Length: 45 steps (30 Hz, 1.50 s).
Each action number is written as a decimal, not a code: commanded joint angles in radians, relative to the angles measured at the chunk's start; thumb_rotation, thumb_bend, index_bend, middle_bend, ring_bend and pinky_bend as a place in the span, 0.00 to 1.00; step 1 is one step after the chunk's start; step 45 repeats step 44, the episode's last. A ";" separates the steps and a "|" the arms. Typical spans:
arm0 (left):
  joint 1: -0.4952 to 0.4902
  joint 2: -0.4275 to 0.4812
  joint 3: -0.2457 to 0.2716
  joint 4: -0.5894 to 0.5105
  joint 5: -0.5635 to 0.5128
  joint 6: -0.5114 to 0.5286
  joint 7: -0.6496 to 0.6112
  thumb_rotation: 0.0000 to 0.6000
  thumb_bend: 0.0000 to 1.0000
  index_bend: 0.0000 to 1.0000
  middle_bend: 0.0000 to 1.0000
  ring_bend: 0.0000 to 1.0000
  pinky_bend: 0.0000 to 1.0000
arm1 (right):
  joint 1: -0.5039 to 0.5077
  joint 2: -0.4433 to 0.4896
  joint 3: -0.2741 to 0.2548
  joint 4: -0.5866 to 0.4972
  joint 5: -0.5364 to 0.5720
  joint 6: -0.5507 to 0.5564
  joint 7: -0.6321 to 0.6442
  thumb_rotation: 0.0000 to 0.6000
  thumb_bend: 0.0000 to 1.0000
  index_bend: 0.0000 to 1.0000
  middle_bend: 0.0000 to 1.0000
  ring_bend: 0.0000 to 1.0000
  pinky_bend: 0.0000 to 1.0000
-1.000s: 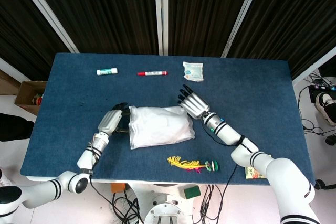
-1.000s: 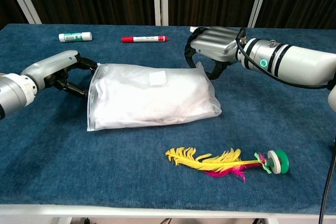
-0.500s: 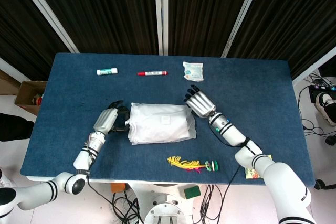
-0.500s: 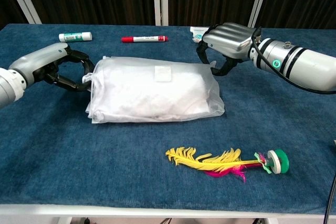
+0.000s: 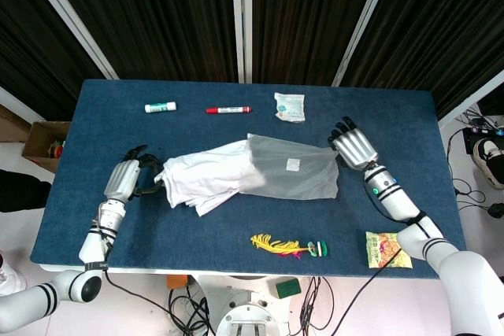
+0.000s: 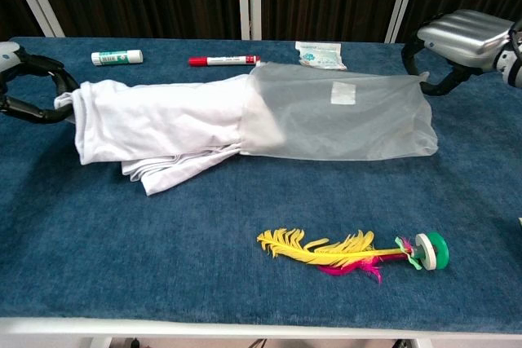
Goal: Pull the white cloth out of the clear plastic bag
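Note:
The white cloth (image 5: 201, 179) (image 6: 155, 124) lies stretched out on the blue table (image 5: 102, 131), most of it outside the clear plastic bag (image 5: 295, 169) (image 6: 342, 116). Its right end still sits in the bag's open mouth. My left hand (image 5: 126, 179) (image 6: 24, 87) grips the cloth's left end near the table's left side. My right hand (image 5: 354, 147) (image 6: 461, 38) holds the bag's closed right end. The bag looks flat and nearly empty, with a small white label on top.
At the back lie a green-and-white tube (image 5: 160, 106), a red marker (image 5: 228, 109) and a white packet (image 5: 289, 106). A yellow feather toy (image 5: 287, 245) with a green base lies in front of the bag. A snack packet (image 5: 383, 248) rests at the front right edge.
My hands have moved apart, the left one leftward with the cloth and the right one rightward with the bag. The cloth has slid mostly out of the bag.

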 commanded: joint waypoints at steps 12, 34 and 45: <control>0.052 0.049 -0.017 -0.024 -0.052 0.026 0.017 1.00 0.52 0.78 0.35 0.09 0.09 | -0.065 0.030 0.012 0.033 0.051 -0.048 -0.012 1.00 0.50 0.79 0.43 0.20 0.19; 0.235 0.400 0.050 -0.345 0.012 0.310 0.329 1.00 0.04 0.20 0.13 0.01 0.08 | -0.364 0.606 0.095 -0.896 0.187 0.252 -0.053 1.00 0.24 0.00 0.17 0.06 0.14; 0.375 0.476 0.127 -0.404 0.083 0.455 0.339 1.00 0.05 0.20 0.14 0.01 0.08 | -0.556 0.668 0.045 -0.982 0.144 0.462 0.000 1.00 0.24 0.02 0.19 0.06 0.15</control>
